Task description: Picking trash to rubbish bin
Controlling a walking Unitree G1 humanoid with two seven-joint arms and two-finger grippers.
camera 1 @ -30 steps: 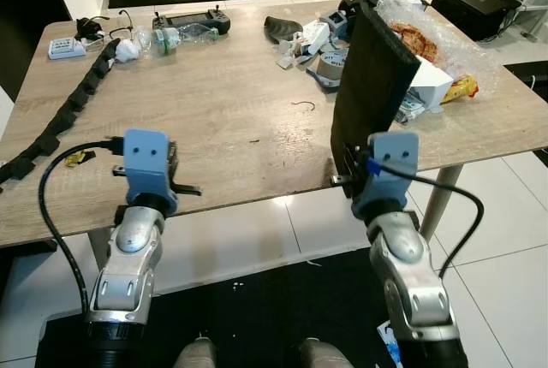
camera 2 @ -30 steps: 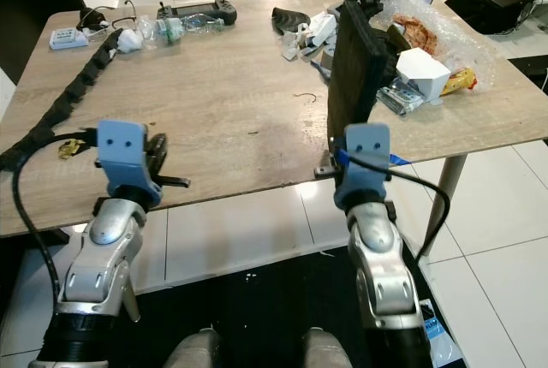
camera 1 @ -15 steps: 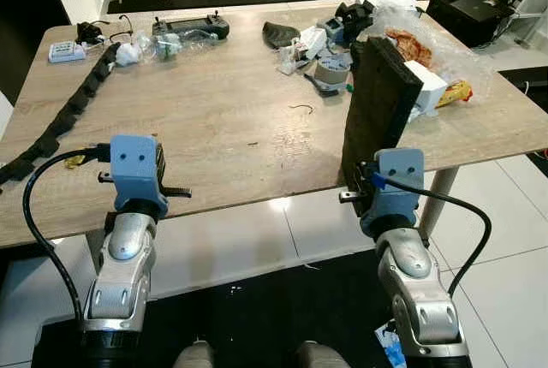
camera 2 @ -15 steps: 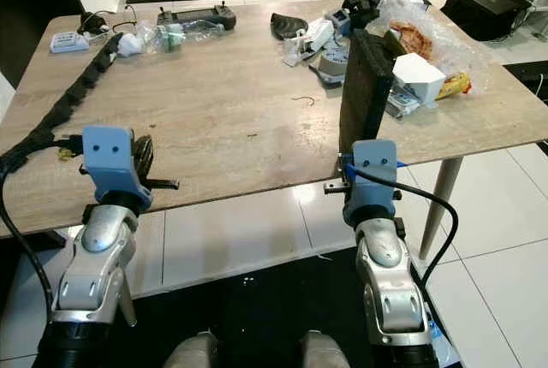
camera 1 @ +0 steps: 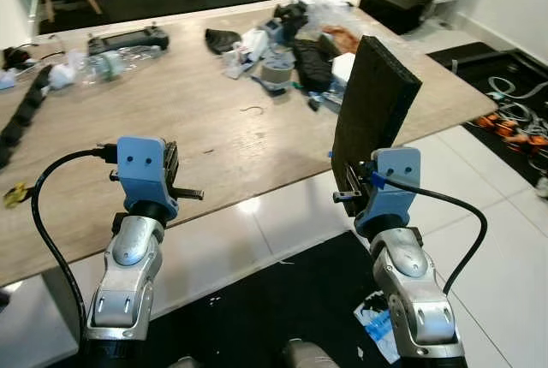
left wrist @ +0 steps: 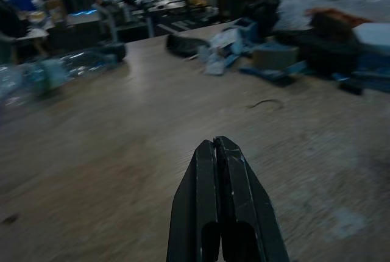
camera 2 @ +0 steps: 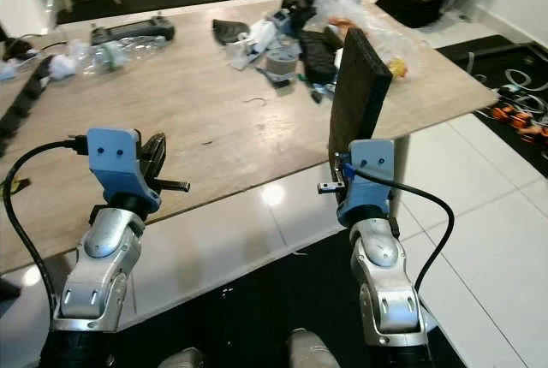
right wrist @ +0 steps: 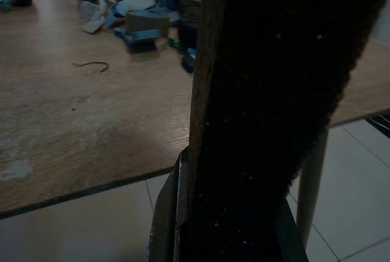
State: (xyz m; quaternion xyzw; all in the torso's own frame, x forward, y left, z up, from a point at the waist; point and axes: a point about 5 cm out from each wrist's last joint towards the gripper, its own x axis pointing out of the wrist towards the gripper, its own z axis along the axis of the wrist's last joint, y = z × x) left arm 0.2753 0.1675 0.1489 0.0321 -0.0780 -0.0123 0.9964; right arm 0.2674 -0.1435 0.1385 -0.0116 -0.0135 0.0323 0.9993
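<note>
Since half a second ago the camera has swung right, so the wooden table [camera 1: 214,128] sits further left in view, while the right gripper [camera 1: 353,190] still clamps the dark foam slab [camera 1: 372,103] upright beyond the table's near edge. That slab is a flat, rough-textured rectangle, tilted slightly. Its lower end sits between the black fingers [right wrist: 166,213]. The left gripper [left wrist: 219,170], fingers pressed together and empty, hovers over the pale grained tabletop. Crumpled wrappers and clutter [camera 2: 291,38] lie at the far side.

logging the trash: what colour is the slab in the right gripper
Black foam slab with a brownish edge, clearest in the right wrist view.
</note>
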